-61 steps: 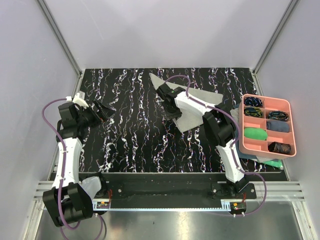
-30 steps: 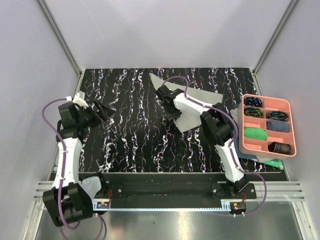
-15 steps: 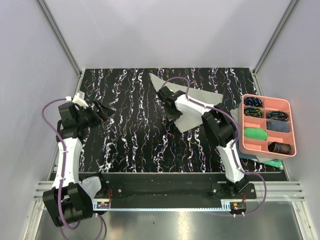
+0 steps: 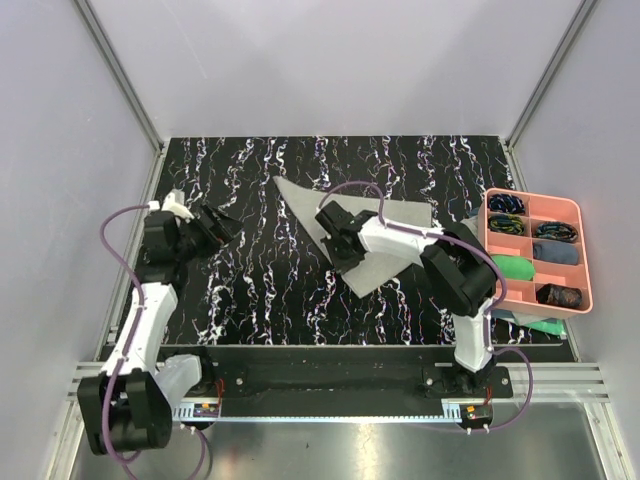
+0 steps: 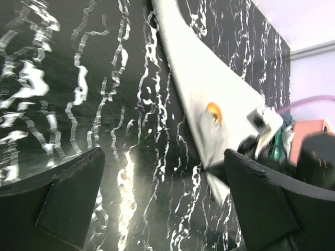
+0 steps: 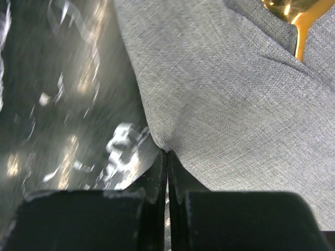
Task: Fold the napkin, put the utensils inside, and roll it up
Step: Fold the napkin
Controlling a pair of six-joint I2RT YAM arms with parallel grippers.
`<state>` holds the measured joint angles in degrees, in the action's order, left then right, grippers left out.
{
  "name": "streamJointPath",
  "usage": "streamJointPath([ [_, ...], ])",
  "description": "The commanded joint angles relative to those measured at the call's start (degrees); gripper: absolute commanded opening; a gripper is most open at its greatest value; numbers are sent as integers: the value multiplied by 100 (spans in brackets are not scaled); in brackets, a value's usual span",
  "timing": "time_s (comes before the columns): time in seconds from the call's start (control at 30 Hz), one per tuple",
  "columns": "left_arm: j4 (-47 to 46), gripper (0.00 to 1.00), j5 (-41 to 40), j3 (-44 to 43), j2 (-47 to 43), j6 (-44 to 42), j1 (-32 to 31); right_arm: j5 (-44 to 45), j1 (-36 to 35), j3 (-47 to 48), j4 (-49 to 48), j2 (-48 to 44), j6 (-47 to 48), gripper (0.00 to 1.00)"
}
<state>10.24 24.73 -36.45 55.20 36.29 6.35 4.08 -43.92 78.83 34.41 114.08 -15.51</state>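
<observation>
Napkin [image 4: 366,272], thin light grey-green cloth, has its L edge nipped in R claw [image 6: 167,156], tips pressed together; L claw [image 4: 221,222], spread wide, sits well left of napkin, so R's nearer.

Pink tray [image 4: 587,255], right edge of black marbled table [image 4: 250,290]: compartments held dark, grey and green rolled cloths [image 4: 512,267]. Folded teal cloth [image 4: 548,326] lay beneath its near side.

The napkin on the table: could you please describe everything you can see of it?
The napkin is a thin grey woven cloth, folded into a rough triangle and lying on the black marbled table, right of centre. The right gripper is shut on one edge, and a gold utensil peeks from under a fold.
</observation>
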Motion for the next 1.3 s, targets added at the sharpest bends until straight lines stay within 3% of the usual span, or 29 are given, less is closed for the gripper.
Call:
streamJointPath([
  [0.0, -1389, 97, -574, 190, 552, 562, -432, -794, -345, -823, 66, -219, -365, 0],
  [0.13, -2271, 89, -592, 357, 1255, 896, -459, -988, -556, -1273, -84, -675, -602, 0],
  [0.33, -3361, 70, -408, 51, 2782, 1151, -468, -1304, -661, -1598, -321, -1080, -752, 0],
  [0.4, -3737, 64, -320, -46, 3101, 1309, -477, -1339, -653, -1599, -339, -1134, -761, 4],
  [0.47, -3880, 61, -302, -117, 3496, 1380, -477, -1374, -662, -1572, -339, -1186, -752, 13],
  [0.57, -4065, 59, -320, -204, 3857, 1398, -521, -1471, -662, -1502, -356, -1213, -734, 24],
  [0.8, -4538, 54, -381, -486, 4604, 1424, -582, -1682, -662, -1440, -427, -1327, -778, 37],
  [0.87, -4653, 49, -416, -600, 4842, 1433, -608, -1735, -653, -1440, -462, -1362, -796, 39],
  [1.27, -4399, 47, -742, -1066, 5405, 1468, -600, -1919, -662, -1414, -594, -1609, -787, 47],
])
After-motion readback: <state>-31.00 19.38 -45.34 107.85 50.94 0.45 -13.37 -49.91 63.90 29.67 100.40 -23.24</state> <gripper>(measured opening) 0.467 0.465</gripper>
